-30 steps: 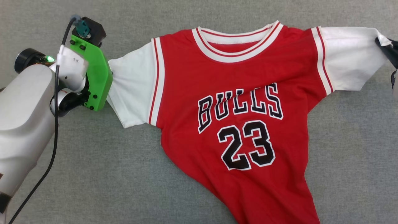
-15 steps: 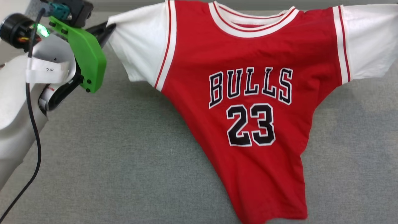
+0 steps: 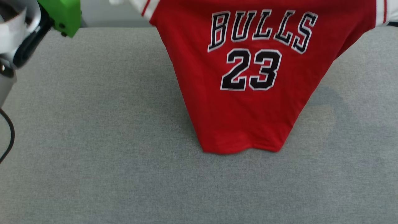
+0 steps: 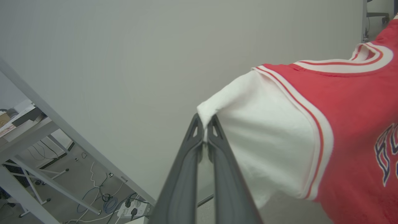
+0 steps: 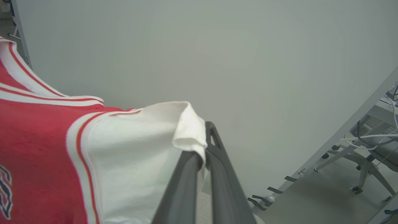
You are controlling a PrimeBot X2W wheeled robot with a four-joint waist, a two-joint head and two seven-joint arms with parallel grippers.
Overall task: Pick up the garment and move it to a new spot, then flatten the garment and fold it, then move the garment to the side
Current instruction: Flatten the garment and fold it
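The garment (image 3: pixel 248 102), a red jersey with black "BULLS" lettering and "23", hangs in the air, its hem just above the grey cloth surface (image 3: pixel 93 155). In the left wrist view my left gripper (image 4: pixel 203 124) is shut on the edge of one white sleeve (image 4: pixel 264 137). My right gripper (image 5: pixel 202 146) pinches the other white sleeve (image 5: pixel 136 155), shut on its folded corner. The head view catches the left arm's green wrist bracket (image 3: pixel 63 14) at the top left; the collar and sleeves run off that view's top edge.
Grey cloth covers the work surface (image 3: pixel 199 186) below the jersey. A pale wall (image 4: pixel 155 46) stands beyond. Metal table legs and floor cables (image 4: pixel 102 193) lie past the left side, a chair base (image 5: pixel 357 183) past the right.
Both grippers have risen with the sleeves. The jersey, spread on the surface a second ago, now hangs by its sleeves, and the left arm has moved up and partly out of the frame.
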